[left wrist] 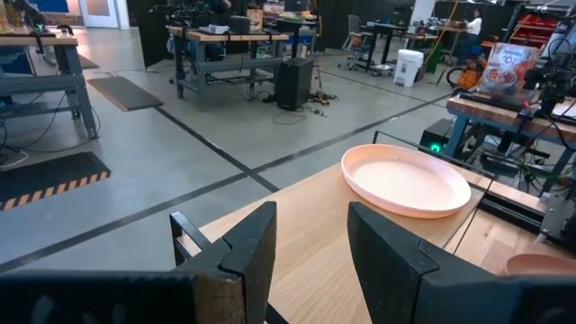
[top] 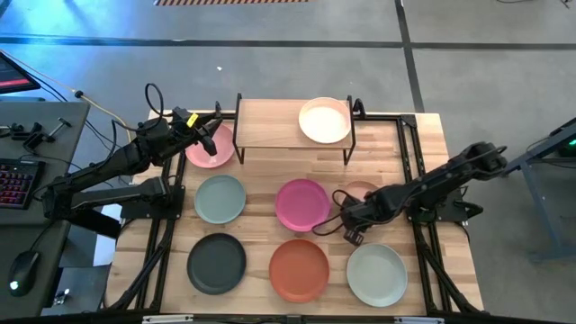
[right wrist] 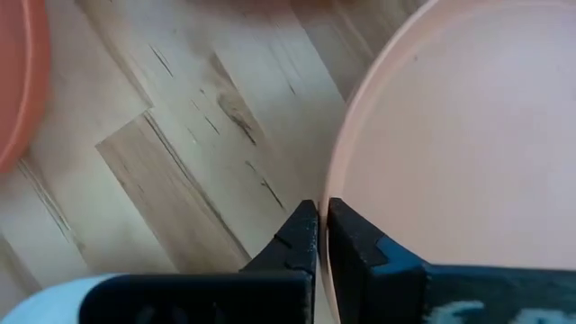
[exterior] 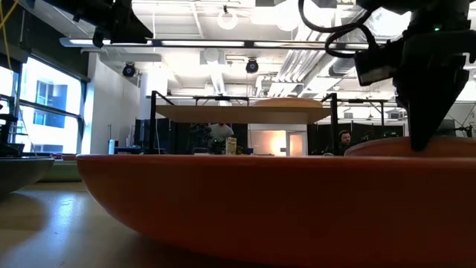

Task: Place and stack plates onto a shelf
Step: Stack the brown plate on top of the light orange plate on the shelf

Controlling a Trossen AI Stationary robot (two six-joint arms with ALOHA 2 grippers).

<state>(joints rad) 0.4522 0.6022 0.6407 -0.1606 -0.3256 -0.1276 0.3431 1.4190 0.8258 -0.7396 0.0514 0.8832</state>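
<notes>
The shelf (top: 292,126) stands at the table's far middle, with the cream plate (top: 325,120) on its right half. My left gripper (top: 211,135) is open and empty at the shelf's left end, above the far edge of the light pink plate (top: 207,151). Its wrist view looks across the shelf top (left wrist: 306,225) to the cream plate (left wrist: 405,180). My right gripper (top: 348,218) is shut on the peach-tan plate (top: 362,192), right of the magenta plate (top: 302,204). My right gripper pinches the peach-tan plate's rim (right wrist: 331,180) at its near-left side, one finger inside the plate and one outside. The fingers (exterior: 420,134) come from above, pointing down. I cannot tell whether the plate rests on the table or is lifted.
The sage green plate (top: 220,198), charcoal plate (top: 216,263), terracotta plate (top: 299,269) and mint-white plate (top: 377,274) lie on the table. The terracotta plate (exterior: 260,208) fills the front of the low view. The shelf's left half is bare.
</notes>
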